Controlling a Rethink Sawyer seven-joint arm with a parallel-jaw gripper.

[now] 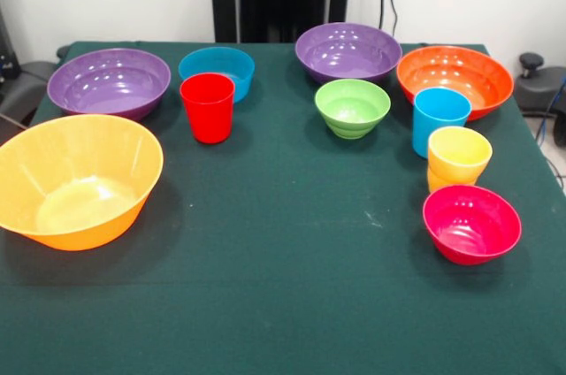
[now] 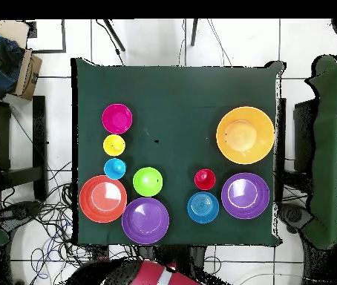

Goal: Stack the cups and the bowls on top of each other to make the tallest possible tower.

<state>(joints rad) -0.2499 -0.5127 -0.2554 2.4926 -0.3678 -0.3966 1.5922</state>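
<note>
Glossy round plastic bowls and smooth cups sit unstacked on the green cloth surface (image 1: pixel 283 304).
The yellow cup (image 1: pixel 458 157) touches the pink bowl (image 1: pixel 471 224); the jaws are in sight.

A dark green table (image 1: pixel 292 304) stands on a white tiled floor (image 2: pixel 164 37) strewn with cables (image 2: pixel 45 215).

7 bowls (image 2: pixel 245 134), 3 cups (image 2: pixel 205 179), unstacked.
</note>
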